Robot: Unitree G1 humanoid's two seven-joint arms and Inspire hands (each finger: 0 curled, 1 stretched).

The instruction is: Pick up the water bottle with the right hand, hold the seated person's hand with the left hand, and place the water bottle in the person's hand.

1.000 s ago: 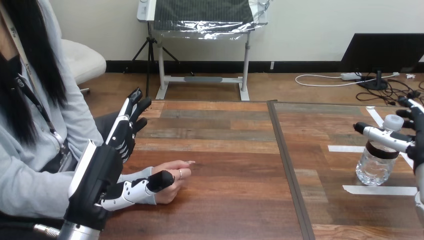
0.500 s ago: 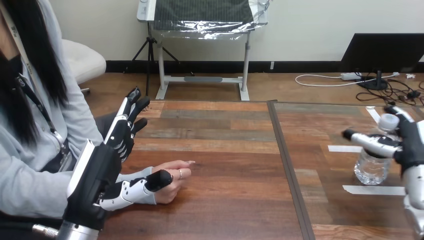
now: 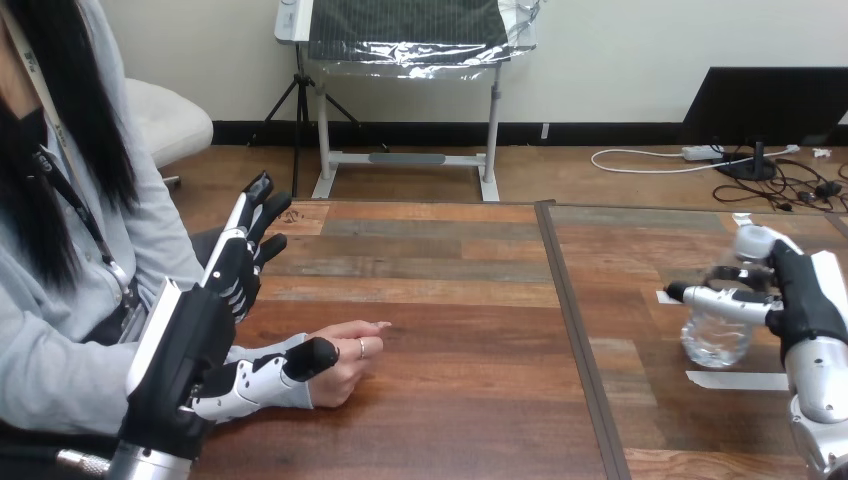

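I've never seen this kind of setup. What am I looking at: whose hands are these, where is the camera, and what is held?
The picture comes from a camera on a humanoid robot's head, looking down over a wooden table. The black-and-white machine hands are its own. Its left hand has straight fingers, and its thumb is in the air between the camera and the wrist of the seated person's hand, which rests on the table. Its right hand is still open around a clear plastic water bottle with a white cap, which leans. Near it, strips of white tape mark the table.
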